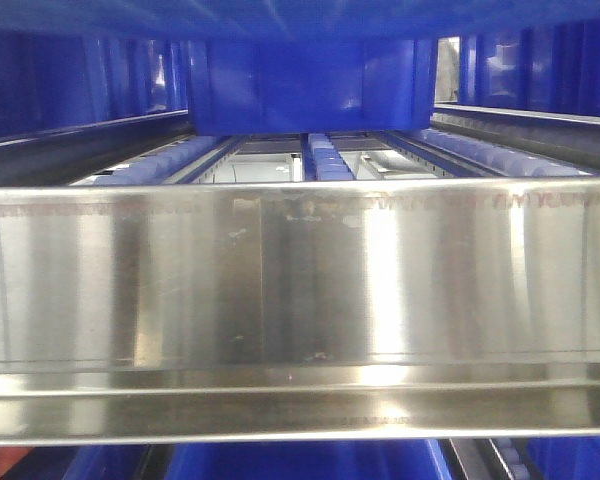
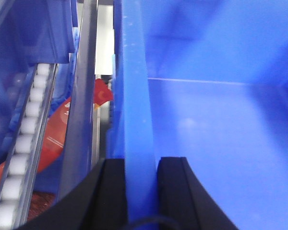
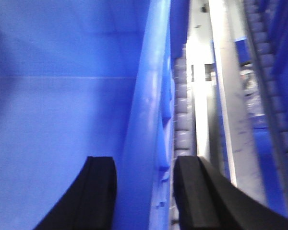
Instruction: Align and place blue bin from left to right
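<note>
Left gripper (image 2: 141, 162) jaws are clamped on the left wall of the blue bin (image 2: 216, 124). Right gripper (image 3: 144, 163) jaws are closed across its right wall. Bin is seen close up along top edge of front view, above steel rail (image 1: 300, 280).

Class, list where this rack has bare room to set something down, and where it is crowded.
Bare: the roller lanes between the steel front rail and the blue crate behind; also the floor of the blue bin. Crowded: left of its wall, where a grey rail and red packets sit close.
</note>
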Available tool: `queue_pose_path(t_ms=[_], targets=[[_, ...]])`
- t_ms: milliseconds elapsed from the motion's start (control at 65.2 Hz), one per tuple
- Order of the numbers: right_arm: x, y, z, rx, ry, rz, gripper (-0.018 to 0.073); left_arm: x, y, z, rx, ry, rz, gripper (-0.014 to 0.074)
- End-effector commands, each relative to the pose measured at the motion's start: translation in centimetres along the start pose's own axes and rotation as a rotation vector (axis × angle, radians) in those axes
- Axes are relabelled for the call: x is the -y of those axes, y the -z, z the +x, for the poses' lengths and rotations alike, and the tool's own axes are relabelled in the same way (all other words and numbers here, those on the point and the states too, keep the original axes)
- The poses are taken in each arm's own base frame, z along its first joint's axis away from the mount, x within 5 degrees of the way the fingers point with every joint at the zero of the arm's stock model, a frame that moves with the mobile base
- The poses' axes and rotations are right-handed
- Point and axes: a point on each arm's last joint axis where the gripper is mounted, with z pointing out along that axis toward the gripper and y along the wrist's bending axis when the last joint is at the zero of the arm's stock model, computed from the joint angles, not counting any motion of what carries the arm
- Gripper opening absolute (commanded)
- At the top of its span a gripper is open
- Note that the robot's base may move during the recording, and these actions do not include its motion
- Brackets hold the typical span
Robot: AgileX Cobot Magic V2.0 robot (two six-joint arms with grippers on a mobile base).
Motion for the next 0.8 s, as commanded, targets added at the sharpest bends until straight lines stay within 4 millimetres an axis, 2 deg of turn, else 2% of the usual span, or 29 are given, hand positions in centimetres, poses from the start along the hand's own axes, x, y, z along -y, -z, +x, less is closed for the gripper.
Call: queue_pose_path(t_ms=[0, 307, 475, 644, 782], targets=[[0.1, -1.0, -0.9, 0.108, 0.004, 0.018, -0.0081, 1.0, -1.0, -1.1, 0.097, -0.014, 0.060, -0.0111], [1.9, -6.4, -1.2, 0.117, -0.029, 0.064, -0.0081, 0.4, -6.8, -0.5, -0.003, 0.028, -0.017, -0.0111], [1.9, -9.0, -0.7, 0.059, -0.022, 0.083, -0.0081, 0.7, -9.1, 0.1, -0.044, 0.021, -0.031, -0.0111], [1.8, -10.7, -0.2, 0.015, -0.018, 0.096, -0.0081, 1.0, -10.3, 0.5, -0.063, 0.013, -0.036, -0.0111], [1.8, -11.0, -0.2, 0.014, -0.016, 0.094, -0.0081, 1.1, -11.0, 1.0, -0.105, 0.011, -0.057, -0.0111]])
